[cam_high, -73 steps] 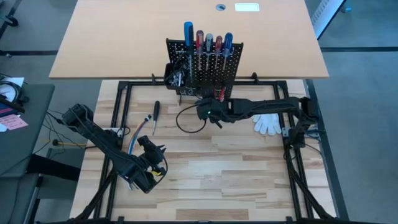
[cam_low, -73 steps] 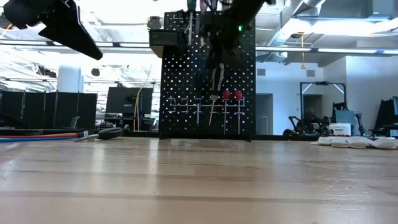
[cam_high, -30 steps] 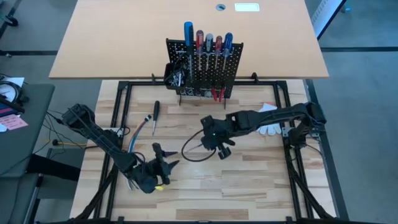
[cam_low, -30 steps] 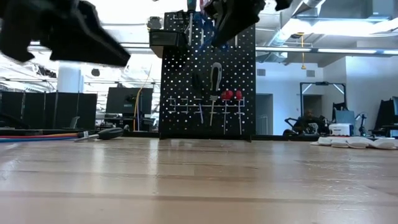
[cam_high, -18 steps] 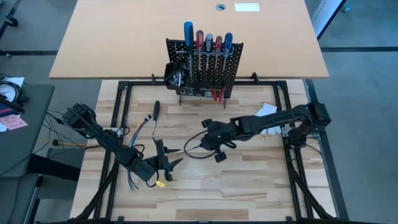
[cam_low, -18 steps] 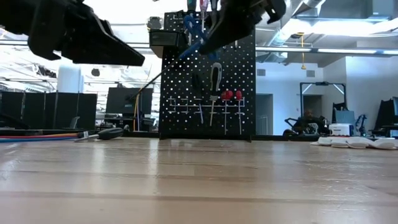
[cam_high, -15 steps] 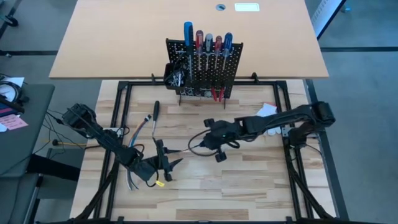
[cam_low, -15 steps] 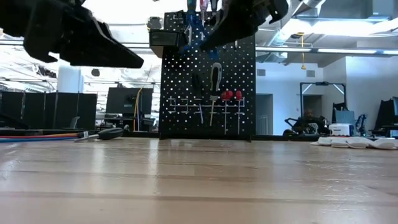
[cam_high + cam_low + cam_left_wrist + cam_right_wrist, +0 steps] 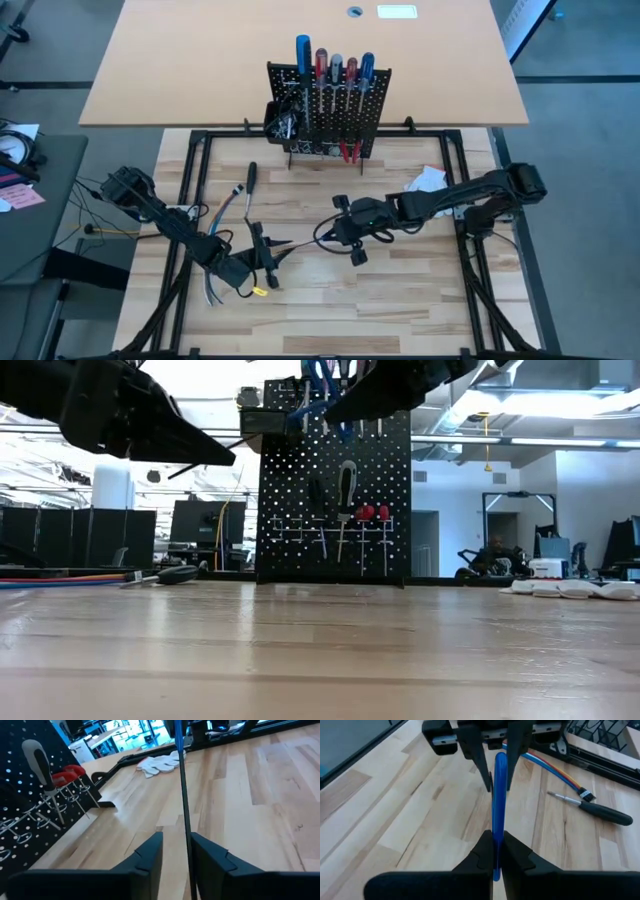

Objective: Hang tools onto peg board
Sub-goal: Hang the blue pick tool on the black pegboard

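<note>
— Where are the blue-handled pliers (image 9: pixel 499 795)?
— In the air above the wooden table (image 9: pixel 400 290), in front of the peg board (image 9: pixel 290 510). The right gripper (image 9: pixel 495 837) is clamped tight on their blue handles, and the thin nose (image 9: pixel 184 795) points across at the left gripper (image 9: pixel 176 845).
— Has the left one taken hold?
— Its fingers (image 9: pixel 150 852) stand on either side of the nose, with a gap visible on one side, so the jaws are parted around it rather than pinching.
— And the other tools?
— A row of screwdrivers (image 9: pixel 335 65) stands in the board's top rail. Two red-handled screwdrivers (image 9: pixel 372 512) and a black-handled driver (image 9: pixel 347 480) hang on its face. One black-handled screwdriver (image 9: pixel 250 185) lies on the table left of the board. A white glove (image 9: pixel 425 180) lies to the right.
</note>
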Controlling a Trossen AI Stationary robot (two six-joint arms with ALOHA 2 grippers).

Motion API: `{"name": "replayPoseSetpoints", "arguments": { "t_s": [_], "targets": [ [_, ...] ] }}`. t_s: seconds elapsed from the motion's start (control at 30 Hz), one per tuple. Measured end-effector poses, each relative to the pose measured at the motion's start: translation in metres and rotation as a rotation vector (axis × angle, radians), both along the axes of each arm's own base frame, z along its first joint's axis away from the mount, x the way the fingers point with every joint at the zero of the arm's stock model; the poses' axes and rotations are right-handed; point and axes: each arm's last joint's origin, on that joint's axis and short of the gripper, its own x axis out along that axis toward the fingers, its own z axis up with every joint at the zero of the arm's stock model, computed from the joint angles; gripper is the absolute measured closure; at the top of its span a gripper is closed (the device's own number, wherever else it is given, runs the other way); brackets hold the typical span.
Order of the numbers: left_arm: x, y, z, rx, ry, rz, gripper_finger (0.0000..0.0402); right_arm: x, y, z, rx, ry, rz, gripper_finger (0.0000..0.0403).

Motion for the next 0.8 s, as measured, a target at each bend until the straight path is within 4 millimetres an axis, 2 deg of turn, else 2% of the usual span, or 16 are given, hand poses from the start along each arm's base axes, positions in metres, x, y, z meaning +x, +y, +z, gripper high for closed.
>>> {"name": "replayPoseSetpoints", "arguments": {
  "t_s": [0.4,0.57,0.67,0.8],
  "targets": [
    [0.003,0.003,0.000,-0.004,0.010,-0.032,0.0395,0.001,-0.001,0.001,0.005,-0.012,-0.005,0.0385],
    [0.003,0.003,0.000,-0.022,0.002,-0.027,0.0400,0.001,-0.001,0.001,0.020,-0.007,-0.016,0.0381],
    [0.003,0.004,0.000,-0.057,-0.014,-0.020,0.0400,0.001,-0.001,0.000,0.030,-0.003,-0.023,0.0361],
    [-0.005,0.009,-0.012,-0.111,-0.026,0.010,0.0401,-0.002,-0.005,0.002,0.037,0.018,-0.043,0.0308]
  ]
}}
